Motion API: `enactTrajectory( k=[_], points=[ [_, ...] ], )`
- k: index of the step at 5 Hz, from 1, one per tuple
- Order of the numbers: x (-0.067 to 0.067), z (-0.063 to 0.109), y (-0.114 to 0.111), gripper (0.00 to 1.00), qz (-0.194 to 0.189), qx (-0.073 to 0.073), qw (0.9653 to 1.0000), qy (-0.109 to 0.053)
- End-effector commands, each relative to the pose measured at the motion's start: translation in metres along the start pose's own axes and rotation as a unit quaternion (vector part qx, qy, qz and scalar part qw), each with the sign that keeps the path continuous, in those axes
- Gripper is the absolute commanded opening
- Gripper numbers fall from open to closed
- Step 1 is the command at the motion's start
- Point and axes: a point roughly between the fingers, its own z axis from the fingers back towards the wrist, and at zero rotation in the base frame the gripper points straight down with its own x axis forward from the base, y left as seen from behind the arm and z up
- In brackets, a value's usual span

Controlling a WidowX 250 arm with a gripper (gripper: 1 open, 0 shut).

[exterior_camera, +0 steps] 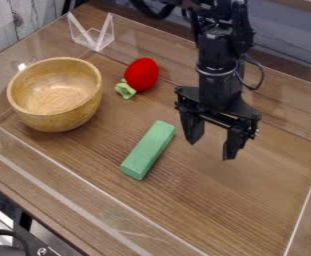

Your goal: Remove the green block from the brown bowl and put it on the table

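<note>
The green block (pixel 147 149), a flat light-green bar, lies on the table (pixel 238 200) to the right of the brown bowl (pixel 55 93), fully outside it. The bowl's pale inside holds nothing that I can see. My gripper (pixel 213 142) hangs pointing down just right of the block's upper end, a short gap away from it. Its two dark fingers (pixel 190 132) stand wide apart with nothing between them.
A red strawberry toy (pixel 140 73) with a green stem lies between the bowl and the arm. Clear acrylic walls (pixel 64 205) edge the table, and a folded clear piece (pixel 91 33) stands at the back left.
</note>
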Motion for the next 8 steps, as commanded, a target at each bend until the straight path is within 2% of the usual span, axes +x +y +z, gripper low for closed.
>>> enactTrajectory(
  k=[1,5,6,8],
  points=[
    [0.009,0.009,-0.003,1.00,-0.013,0.002,0.9997,-0.021],
    [0.009,0.007,-0.003,1.00,-0.027,0.007,0.9994,-0.019],
    [0.009,0.005,-0.007,1.00,-0.022,0.013,0.9996,-0.013],
    [0.007,0.013,-0.026,1.00,-0.005,0.038,0.9992,-0.011]
  ],
)
